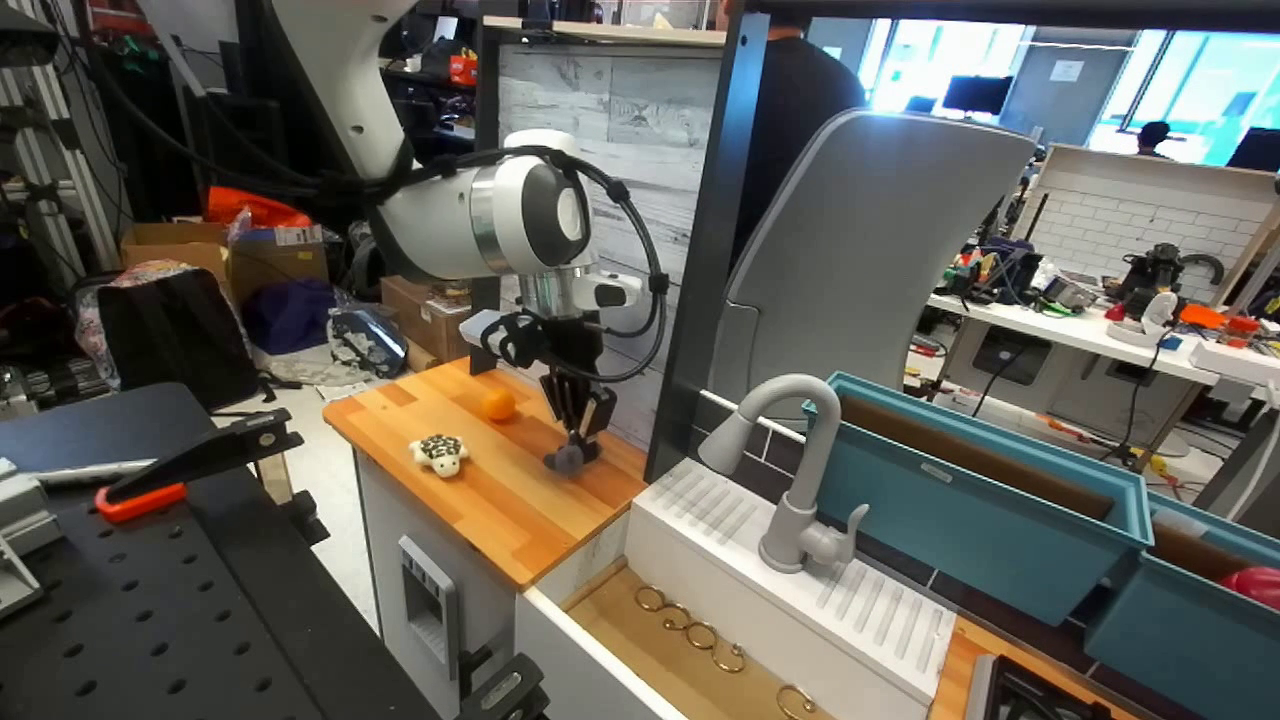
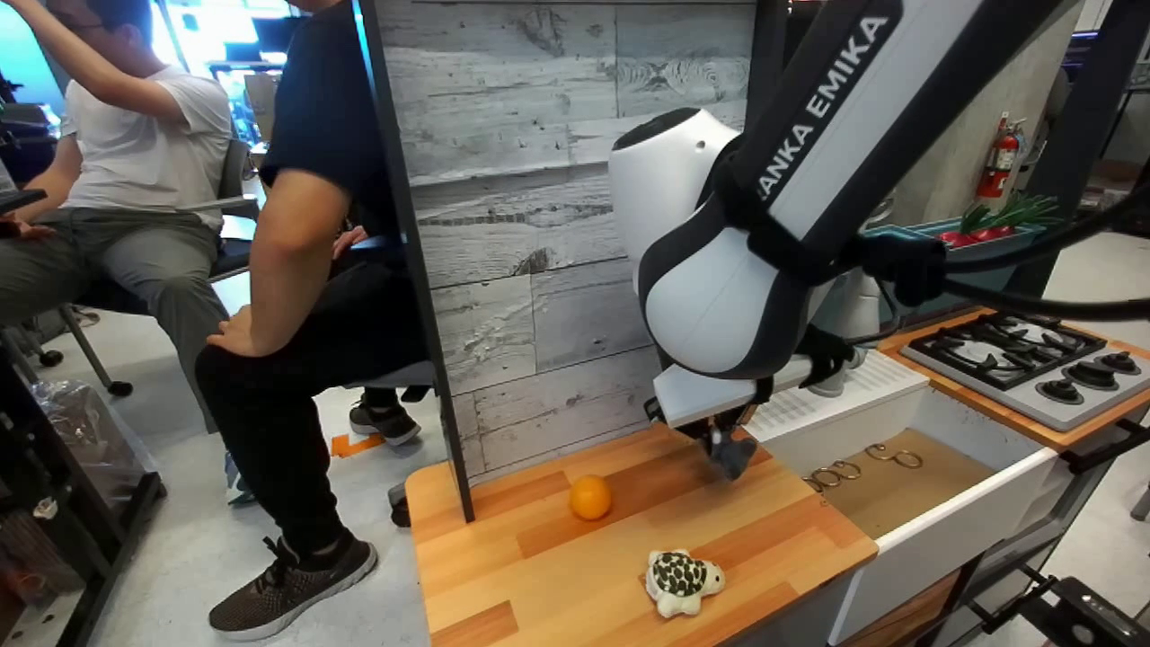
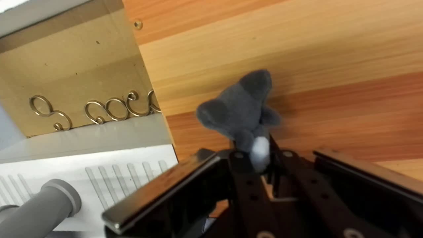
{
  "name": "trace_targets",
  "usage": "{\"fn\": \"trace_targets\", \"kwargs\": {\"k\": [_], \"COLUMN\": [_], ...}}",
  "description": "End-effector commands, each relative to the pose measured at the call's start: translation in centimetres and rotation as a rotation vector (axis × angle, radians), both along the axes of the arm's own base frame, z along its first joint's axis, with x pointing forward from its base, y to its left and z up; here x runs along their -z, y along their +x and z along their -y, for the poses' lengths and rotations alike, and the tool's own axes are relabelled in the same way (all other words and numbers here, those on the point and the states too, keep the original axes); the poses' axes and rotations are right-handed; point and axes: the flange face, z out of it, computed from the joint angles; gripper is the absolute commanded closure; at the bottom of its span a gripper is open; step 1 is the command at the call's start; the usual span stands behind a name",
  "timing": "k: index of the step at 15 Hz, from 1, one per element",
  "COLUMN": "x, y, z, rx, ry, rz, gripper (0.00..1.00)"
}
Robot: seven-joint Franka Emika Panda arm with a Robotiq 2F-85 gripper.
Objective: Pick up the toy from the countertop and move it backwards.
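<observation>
Downward slant in an exterior view, white rectangular sink basin (image 1: 740, 610) nearer than flat orange-brown wooden countertop (image 1: 530, 510), closer slant in an exterior view, over countertop toward upright grey-white plank panel (image 2: 539, 225), countertop and basin in both exterior views, wrist view nearest, facing down

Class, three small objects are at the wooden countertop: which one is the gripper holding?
The grey plush toy: the gripper pinches one end of it, whereas the round orange object and the spotted turtle rest apart on the countertop.
</observation>
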Motion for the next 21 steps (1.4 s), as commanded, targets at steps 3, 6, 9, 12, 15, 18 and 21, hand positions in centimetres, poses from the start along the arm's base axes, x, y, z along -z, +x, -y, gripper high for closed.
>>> {"fn": "trace_targets", "kwargs": {"k": [3,6,9,12,15,18,21], "x": [-1.3,-0.7,0.4,1.0,0.8,-0.2,-1.8], "y": [-4.9,-6.7,-7.4,-7.5,-7.8,-8.1,-8.4], "z": [-0.3,0.0,0.2,0.2,-0.2,-0.9,-2.5], "rx": [0.029,0.042,0.053,0.056,0.050,0.022,-0.009], "ry": [0.025,0.018,0.008,-0.003,0.001,-0.009,-0.006], "rz": [-0.086,-0.120,-0.134,-0.137,-0.134,-0.129,-0.118], "gripper": [0.96,0.96,0.96,0.61,0.45,0.23,0.02]}}
